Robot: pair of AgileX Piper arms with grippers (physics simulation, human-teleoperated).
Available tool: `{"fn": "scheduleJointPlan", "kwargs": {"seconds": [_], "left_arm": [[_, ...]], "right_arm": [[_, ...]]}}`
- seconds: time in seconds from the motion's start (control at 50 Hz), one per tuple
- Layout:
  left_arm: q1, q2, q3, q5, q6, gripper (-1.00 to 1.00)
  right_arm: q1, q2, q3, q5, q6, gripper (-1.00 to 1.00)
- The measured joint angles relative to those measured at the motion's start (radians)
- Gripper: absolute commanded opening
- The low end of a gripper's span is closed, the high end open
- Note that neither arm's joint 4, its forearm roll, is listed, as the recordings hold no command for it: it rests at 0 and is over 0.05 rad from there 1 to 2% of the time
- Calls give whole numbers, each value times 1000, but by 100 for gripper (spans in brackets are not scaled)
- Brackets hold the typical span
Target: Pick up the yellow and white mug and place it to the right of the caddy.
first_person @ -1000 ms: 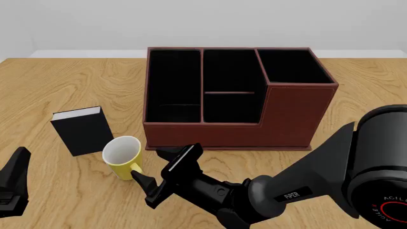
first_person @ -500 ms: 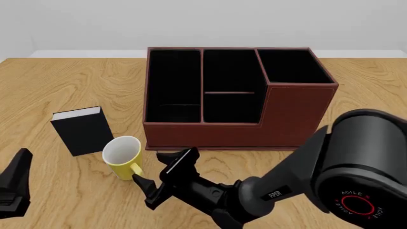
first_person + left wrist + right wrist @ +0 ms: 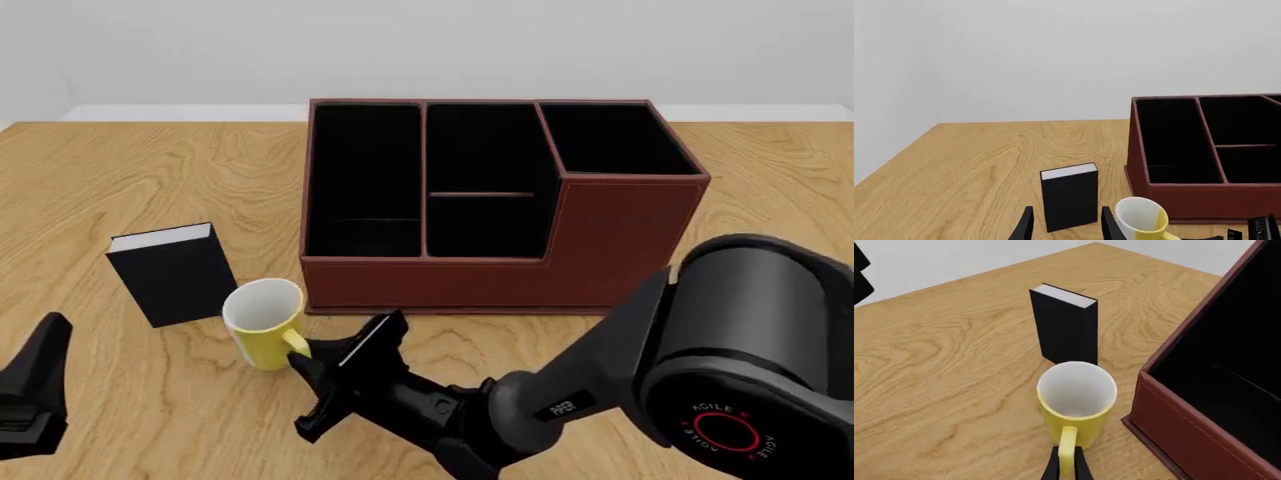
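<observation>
Two arms show in the front view, and only the right one is at work: it stretches low over the wooden table [image 3: 120, 180] from the 4 o'clock corner toward 10 o'clock, its big round joint housing filling the near right of that view, its forearm slanting down to the right gripper [image 3: 324, 375]. That claw stands narrow, its two dark fingers [image 3: 1049, 467] pressed against either side of the loop handle of the yellow and white mug [image 3: 267, 322], so the handle is pinched between them; the right wrist view shows the yellow loop running straight down into the closed tips. The mug sits just at 10 o'clock of the claw, mouth up and white inside, handle turned toward the gripper. It lies near the caddy [image 3: 481, 200], just off the caddy's front left corner, at about 7 o'clock of it, and just beside a small black book [image 3: 171, 272] standing upright at the mug's 10 o'clock. The left gripper [image 3: 1064, 225] hangs apart at the near left edge, its fingers spread with nothing between them.
</observation>
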State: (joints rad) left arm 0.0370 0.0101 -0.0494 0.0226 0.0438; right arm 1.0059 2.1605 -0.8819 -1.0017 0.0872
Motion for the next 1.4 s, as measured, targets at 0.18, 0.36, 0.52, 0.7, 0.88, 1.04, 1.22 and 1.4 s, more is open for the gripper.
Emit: {"fn": "scheduleJointPlan", "kwargs": {"seconds": [0.18,0.36,0.52,0.7,0.88,1.04,1.22,1.4], "left_arm": [[-1,-2,4,0,-3,100],[-2,-4,5,1,-5,100],[-3,-4,3,3,-6,100],[-5,-4,-3,7,-6,100],[-10,-5,-12,13,-5,100],[-14,-6,-25,23,-3,100],[-17,-8,-43,33,0,100],[-20,-8,-65,44,1,100]], "right_arm": [[-3,2,-3,-2,-3,-100],[-3,1,1,-1,-9,-100],[-1,-3,11,7,-40,-100],[6,-32,57,-10,-85,-100],[13,-84,124,-45,-123,-100],[10,-163,194,-73,-144,-100],[2,-292,283,-89,-164,-100],[-22,-451,381,-88,-183,-100]]}}
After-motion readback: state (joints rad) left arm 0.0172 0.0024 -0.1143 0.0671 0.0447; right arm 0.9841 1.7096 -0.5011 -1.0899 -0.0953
